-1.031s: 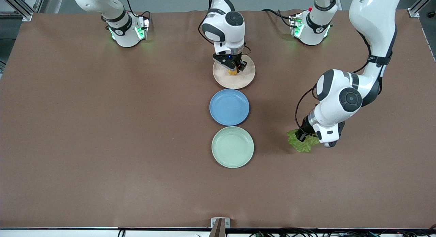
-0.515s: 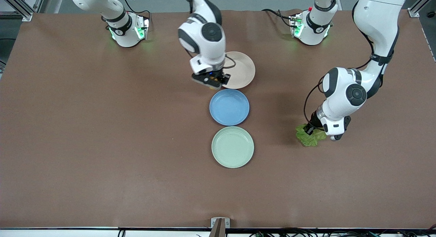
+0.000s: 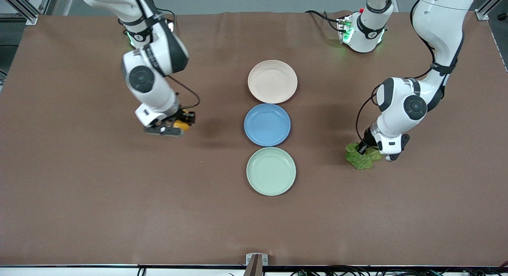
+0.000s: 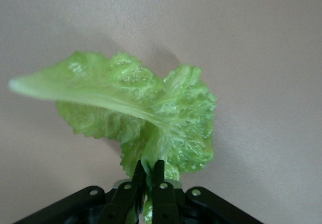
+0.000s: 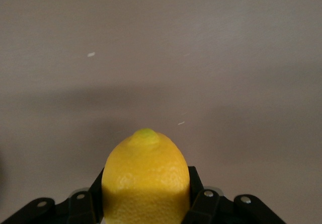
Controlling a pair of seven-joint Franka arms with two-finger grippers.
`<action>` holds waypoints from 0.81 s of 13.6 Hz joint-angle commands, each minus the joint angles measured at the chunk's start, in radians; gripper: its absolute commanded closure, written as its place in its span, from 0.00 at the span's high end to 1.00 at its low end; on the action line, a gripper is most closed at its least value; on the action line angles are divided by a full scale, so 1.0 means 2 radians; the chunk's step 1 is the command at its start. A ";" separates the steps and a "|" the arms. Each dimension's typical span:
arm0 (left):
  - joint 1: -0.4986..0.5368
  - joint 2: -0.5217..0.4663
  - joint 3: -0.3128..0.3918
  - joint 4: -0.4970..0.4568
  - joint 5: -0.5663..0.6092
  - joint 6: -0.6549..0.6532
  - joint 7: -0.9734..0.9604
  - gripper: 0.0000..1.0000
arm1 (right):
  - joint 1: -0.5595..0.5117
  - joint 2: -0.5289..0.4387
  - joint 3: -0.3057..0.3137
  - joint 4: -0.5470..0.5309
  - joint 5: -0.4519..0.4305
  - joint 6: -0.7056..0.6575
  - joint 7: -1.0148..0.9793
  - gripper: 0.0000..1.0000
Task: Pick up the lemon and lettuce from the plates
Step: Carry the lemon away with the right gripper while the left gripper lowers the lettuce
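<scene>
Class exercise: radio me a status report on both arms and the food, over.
Right gripper jaws shut on small yellow lemon, over bare brown table. Left gripper shut on crinkled green lettuce leaf. Nothing in the way.

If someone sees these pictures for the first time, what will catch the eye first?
Three empty plates in a row at the table's middle: beige-pink plate, blue plate, mint plate. The right tool holds the lemon over bare table toward the right arm's end. The left tool pinches the lettuce toward the left arm's end.

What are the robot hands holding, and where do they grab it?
The right gripper squeezes the lemon around its sides. The left gripper pinches the lettuce by its leafy part.
</scene>
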 commanded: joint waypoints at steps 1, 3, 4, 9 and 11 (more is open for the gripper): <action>0.007 -0.009 -0.005 -0.007 0.007 0.007 0.026 0.82 | -0.072 -0.014 0.013 -0.037 -0.003 0.031 -0.106 0.00; 0.009 -0.013 -0.006 0.007 0.007 0.001 0.030 0.97 | -0.109 -0.010 0.013 -0.053 -0.002 0.065 -0.166 0.00; 0.009 -0.013 -0.006 0.018 0.008 -0.010 0.030 0.97 | -0.126 0.002 0.013 -0.057 -0.002 0.081 -0.191 0.00; 0.012 -0.015 -0.005 0.091 0.048 -0.109 0.111 0.97 | -0.153 0.060 0.014 -0.063 0.001 0.141 -0.248 0.01; 0.021 -0.018 -0.006 0.120 0.058 -0.136 0.180 0.99 | -0.153 0.079 0.015 -0.070 0.001 0.170 -0.249 0.01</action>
